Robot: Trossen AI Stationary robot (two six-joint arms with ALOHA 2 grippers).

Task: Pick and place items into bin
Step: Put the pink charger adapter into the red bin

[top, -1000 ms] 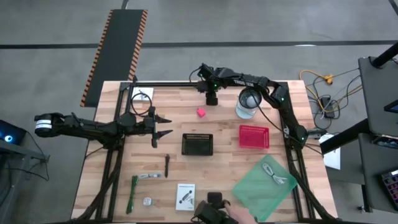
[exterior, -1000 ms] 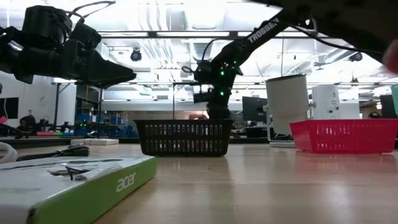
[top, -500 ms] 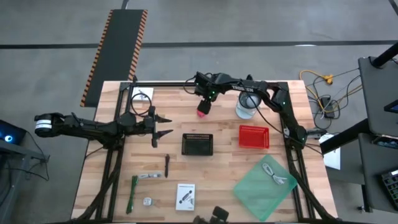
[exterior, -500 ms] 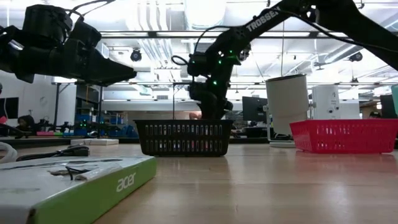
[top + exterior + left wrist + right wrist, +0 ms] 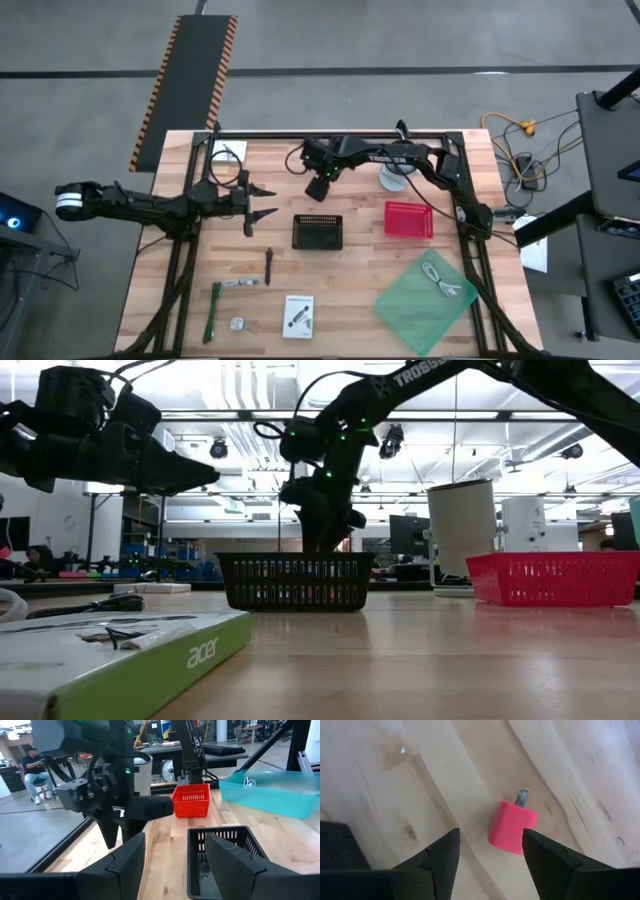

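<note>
The pink cube [image 5: 512,827] lies on the surface directly below the right gripper [image 5: 317,187], its stub pointing away from the open, empty jaws; the left gripper [image 5: 262,201] waits open, farther left

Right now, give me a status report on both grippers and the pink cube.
Right gripper open above pink cube, not gripping. Left gripper open, waiting left of black basket. Nothing blocking the cube.
</note>
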